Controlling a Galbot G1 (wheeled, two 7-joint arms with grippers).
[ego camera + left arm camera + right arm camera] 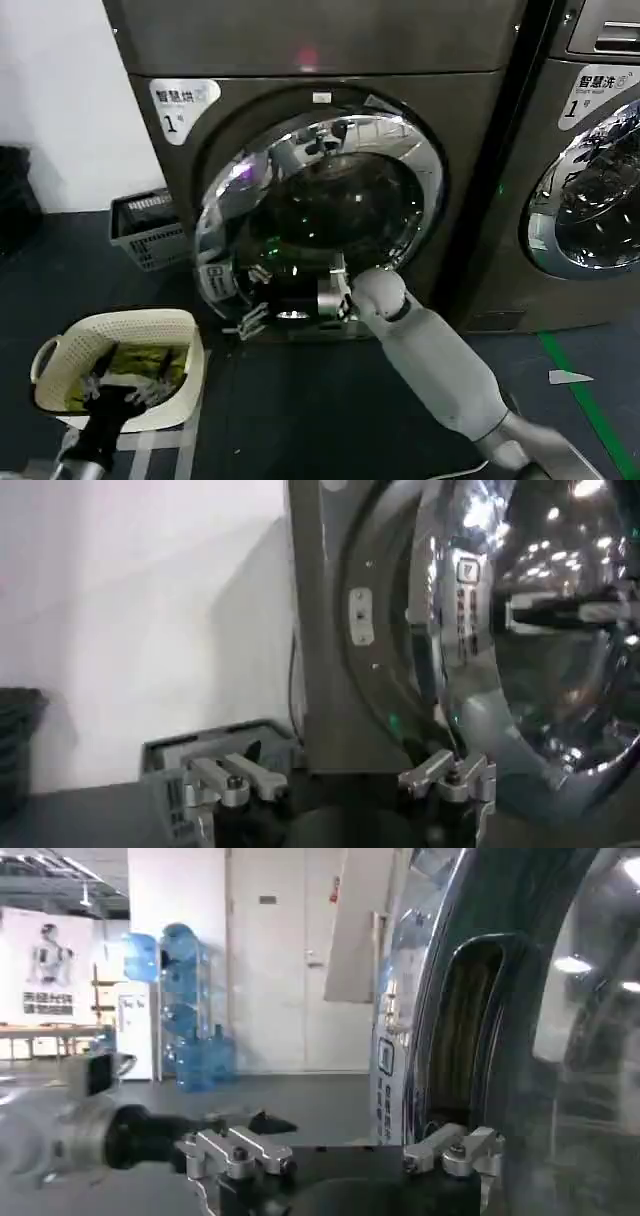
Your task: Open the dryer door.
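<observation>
The dryer door (320, 205) is standing slightly ajar. The right gripper (262, 300) is reaching at its 7 o'clock rim, fingers spread, gripping nothing. The left gripper (125, 390), fingers open and empty, is hovering over a laundry basket (55, 352); a grey crate (148, 228) is sitting beside the dryer.

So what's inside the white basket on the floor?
The white basket holds something yellow-green and crumpled, like cloth. The left pincer hangs over it with open fingers, hiding part of the contents. What lies underneath cannot be seen.
</observation>
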